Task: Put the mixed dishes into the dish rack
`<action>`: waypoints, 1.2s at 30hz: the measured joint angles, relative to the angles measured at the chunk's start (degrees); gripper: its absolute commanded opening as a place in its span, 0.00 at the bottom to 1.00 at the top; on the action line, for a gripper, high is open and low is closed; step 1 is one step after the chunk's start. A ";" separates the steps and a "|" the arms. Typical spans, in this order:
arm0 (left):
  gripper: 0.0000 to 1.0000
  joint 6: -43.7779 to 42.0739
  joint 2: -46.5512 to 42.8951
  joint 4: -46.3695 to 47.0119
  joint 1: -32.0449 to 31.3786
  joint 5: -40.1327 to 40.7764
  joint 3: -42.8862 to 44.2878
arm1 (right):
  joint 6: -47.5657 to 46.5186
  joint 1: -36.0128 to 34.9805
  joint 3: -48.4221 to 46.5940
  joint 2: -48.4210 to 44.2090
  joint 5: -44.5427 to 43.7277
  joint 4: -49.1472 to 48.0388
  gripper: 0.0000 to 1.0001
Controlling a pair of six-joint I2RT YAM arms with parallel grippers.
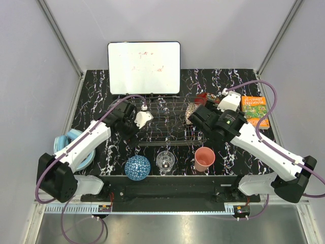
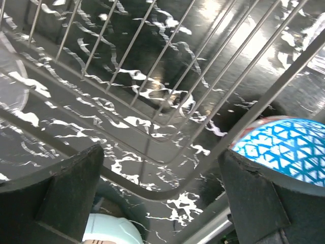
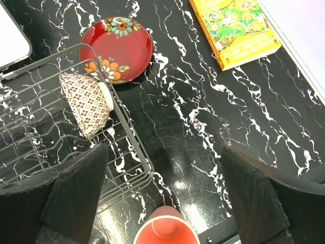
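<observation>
The wire dish rack (image 1: 170, 133) lies mid-table. A beige netted-pattern bowl (image 3: 86, 101) stands on edge in its far right corner. The red patterned bowl (image 3: 119, 48) sits on the table just beyond that corner. Along the front edge stand the blue mosaic bowl (image 1: 137, 168), the clear glass tumbler (image 1: 165, 161) and the pink cup (image 1: 204, 158). A clear glass rim (image 2: 11, 86), possibly the plate, shows to the left of the rack. My left gripper (image 2: 160, 168) hangs open over the rack's near left corner (image 2: 152, 192). My right gripper (image 3: 163, 157) is open and empty above bare table right of the rack (image 3: 150, 172).
A white whiteboard (image 1: 144, 67) leans behind the rack. An orange book (image 1: 255, 111) lies at the right edge. Light blue headphones (image 1: 71, 145) lie at the left, under my left arm. In the left wrist view the blue bowl (image 2: 284, 147) is behind my right finger.
</observation>
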State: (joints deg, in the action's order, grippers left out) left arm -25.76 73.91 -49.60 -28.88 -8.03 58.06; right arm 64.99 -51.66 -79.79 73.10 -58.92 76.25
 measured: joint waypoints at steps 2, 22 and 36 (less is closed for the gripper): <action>0.99 -0.28 0.02 0.13 0.76 0.13 0.42 | 0.09 0.00 0.11 -0.09 0.02 0.09 1.00; 0.92 1.14 -18.34 -16.79 -24.90 -2.56 -2.49 | 0.90 0.00 3.02 -0.09 0.11 0.07 1.00; 0.94 1.49 -3.78 -15.13 -37.94 -3.28 -3.37 | 2.32 0.00 3.10 -0.07 0.09 0.13 1.00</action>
State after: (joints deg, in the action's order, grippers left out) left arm -24.27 70.13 -64.73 -66.83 -11.31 54.70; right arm 67.31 -51.66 -76.69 73.03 -58.83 76.38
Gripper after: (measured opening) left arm 0.943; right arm 0.994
